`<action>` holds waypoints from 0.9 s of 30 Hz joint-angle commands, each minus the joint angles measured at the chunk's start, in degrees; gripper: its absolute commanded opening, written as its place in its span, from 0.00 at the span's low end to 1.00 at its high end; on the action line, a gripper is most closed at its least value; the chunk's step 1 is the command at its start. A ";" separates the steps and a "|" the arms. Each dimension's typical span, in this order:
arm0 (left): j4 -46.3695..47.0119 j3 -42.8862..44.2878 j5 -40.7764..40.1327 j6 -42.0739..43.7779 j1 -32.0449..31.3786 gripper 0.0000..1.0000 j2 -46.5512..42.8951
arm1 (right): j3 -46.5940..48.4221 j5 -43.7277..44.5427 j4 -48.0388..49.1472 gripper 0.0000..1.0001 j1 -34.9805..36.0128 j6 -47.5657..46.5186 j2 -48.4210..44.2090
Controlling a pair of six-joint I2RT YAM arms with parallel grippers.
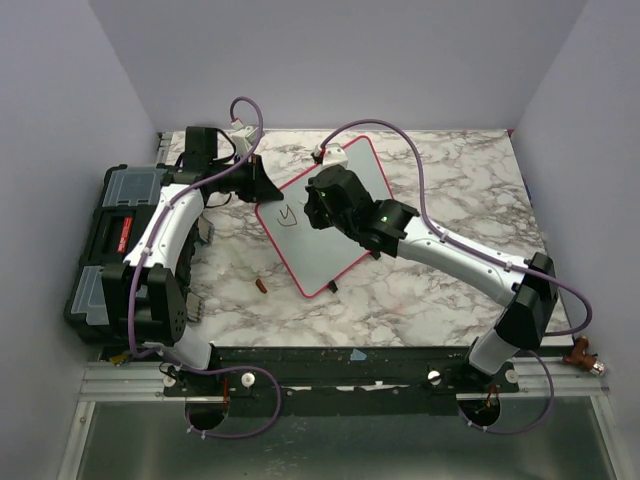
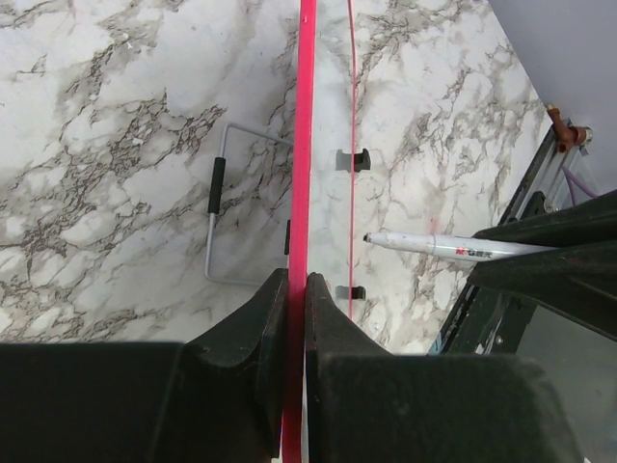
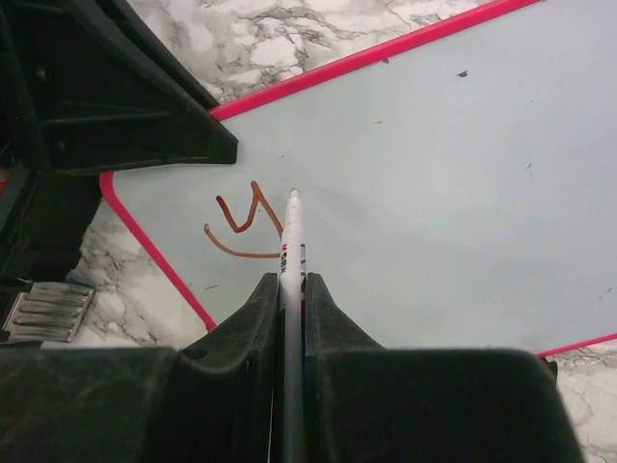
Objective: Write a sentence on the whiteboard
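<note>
The whiteboard, glossy grey-white with a thin red-pink frame, stands propped up askew in the middle of the marble table. My left gripper is shut on its left frame edge; the left wrist view shows the red rim edge-on between the closed left gripper. My right gripper hovers over the board, shut on a white marker. The marker's tip is just off the board surface, right beside a few orange-brown strokes. The left wrist view also shows the marker from the side.
A black toolbox sits at the table's left edge beside the left arm. A small brown cap lies on the marble in front of the board. A wire stand shows behind the board. Walls close in the back and sides.
</note>
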 commanded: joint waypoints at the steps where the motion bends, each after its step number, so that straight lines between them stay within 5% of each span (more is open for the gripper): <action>1: 0.10 -1.02 -1.29 2.17 -0.47 0.00 -3.59 | 2.58 2.53 -1.41 0.01 0.11 -1.46 1.62; 27: 3.13 -4.43 -2.63 2.11 -0.50 0.00 -6.70 | -0.07 -6.55 -0.71 0.01 0.15 -0.27 2.97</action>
